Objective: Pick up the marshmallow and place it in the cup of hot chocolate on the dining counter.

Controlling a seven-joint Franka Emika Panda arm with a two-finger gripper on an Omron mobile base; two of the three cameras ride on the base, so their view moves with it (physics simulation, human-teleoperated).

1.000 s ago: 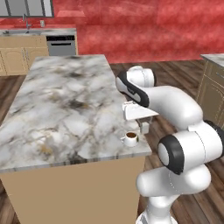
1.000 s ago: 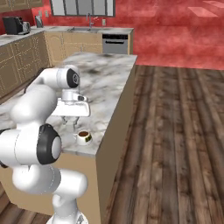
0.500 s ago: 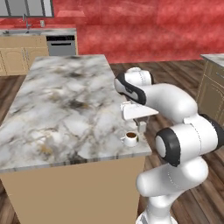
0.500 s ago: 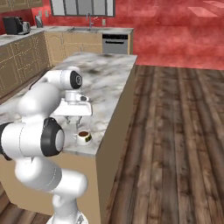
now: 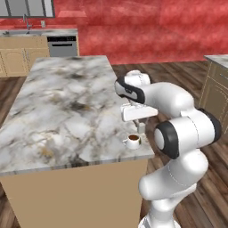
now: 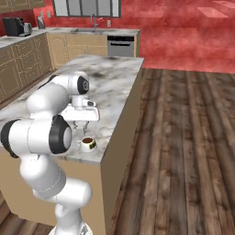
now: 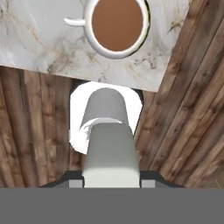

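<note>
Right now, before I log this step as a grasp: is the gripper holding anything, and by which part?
It seems so: the marshmallow, a white cylinder, sits clamped by its sides inside the gripper.

Long marble-topped bench (image 5: 67,111) with tan sides, running away toward the red back wall (image 5: 147,31). Small white cup of hot chocolate (image 5: 133,141) near the close right corner, handle to the left. White arm bent over that edge, hand with the gripper (image 5: 141,127) just above and beside the cup; jaws hidden. Dishwasher (image 5: 62,46) and sink beyond.
</note>
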